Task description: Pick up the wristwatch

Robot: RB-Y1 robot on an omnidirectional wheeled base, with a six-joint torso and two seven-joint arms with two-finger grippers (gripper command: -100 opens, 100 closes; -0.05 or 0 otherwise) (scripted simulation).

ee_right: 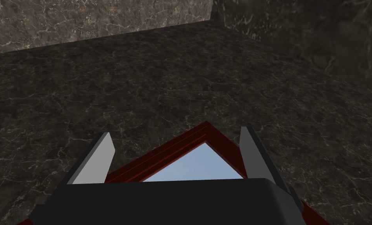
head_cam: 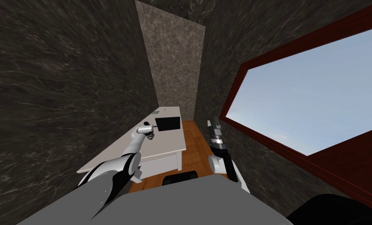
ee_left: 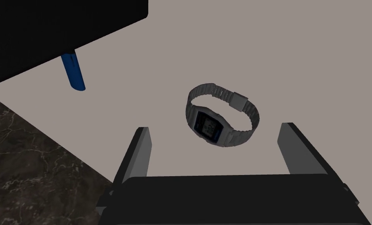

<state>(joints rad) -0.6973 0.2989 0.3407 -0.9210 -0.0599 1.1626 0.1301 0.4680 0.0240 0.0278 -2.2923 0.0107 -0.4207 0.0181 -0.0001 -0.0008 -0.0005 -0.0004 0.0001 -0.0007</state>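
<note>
A grey metal-band wristwatch (ee_left: 221, 116) with a dark blue-rimmed face lies on the pale desk top (ee_left: 290, 58). My left gripper (ee_left: 216, 146) hangs over it, open, with the watch just beyond and between its fingers (ee_left: 140, 150), touching neither. In the head view the left gripper (head_cam: 149, 131) reaches over the white desk (head_cam: 169, 142) beside a black slab. My right gripper (head_cam: 213, 124) is raised off to the desk's right, open and empty.
A black slab (head_cam: 168, 123) lies on the desk near the watch, with a blue pen-like object (ee_left: 73, 73) sticking out from under it. The desk edge (ee_left: 52, 136) and dark marbled wall run close by. A red-framed window (head_cam: 298, 101) is on the right.
</note>
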